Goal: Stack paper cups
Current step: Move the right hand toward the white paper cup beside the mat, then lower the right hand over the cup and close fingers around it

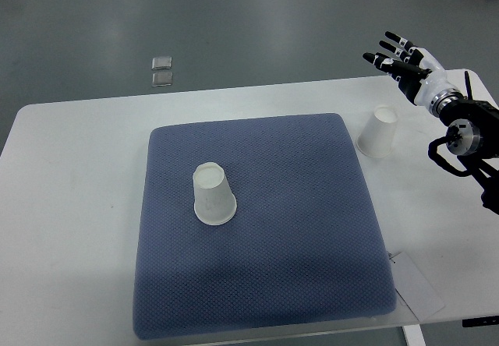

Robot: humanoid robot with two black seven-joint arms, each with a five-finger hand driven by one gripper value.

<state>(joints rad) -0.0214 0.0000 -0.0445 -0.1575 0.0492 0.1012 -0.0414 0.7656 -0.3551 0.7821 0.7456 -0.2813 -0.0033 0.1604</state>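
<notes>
One white paper cup (pixel 213 195) stands upside down on the blue mat (pixel 296 229), left of its middle. A second white paper cup (pixel 379 132) stands upside down on the white table, just past the mat's right edge. My right hand (pixel 398 56) hovers above and to the right of that second cup, fingers spread and holding nothing. It is apart from the cup. The left arm does not show.
The white table (pixel 70 206) carries the mat. A white card or sheet (pixel 417 287) lies at the mat's near right corner. Two small clear squares (pixel 162 71) lie on the grey floor beyond the table's far edge.
</notes>
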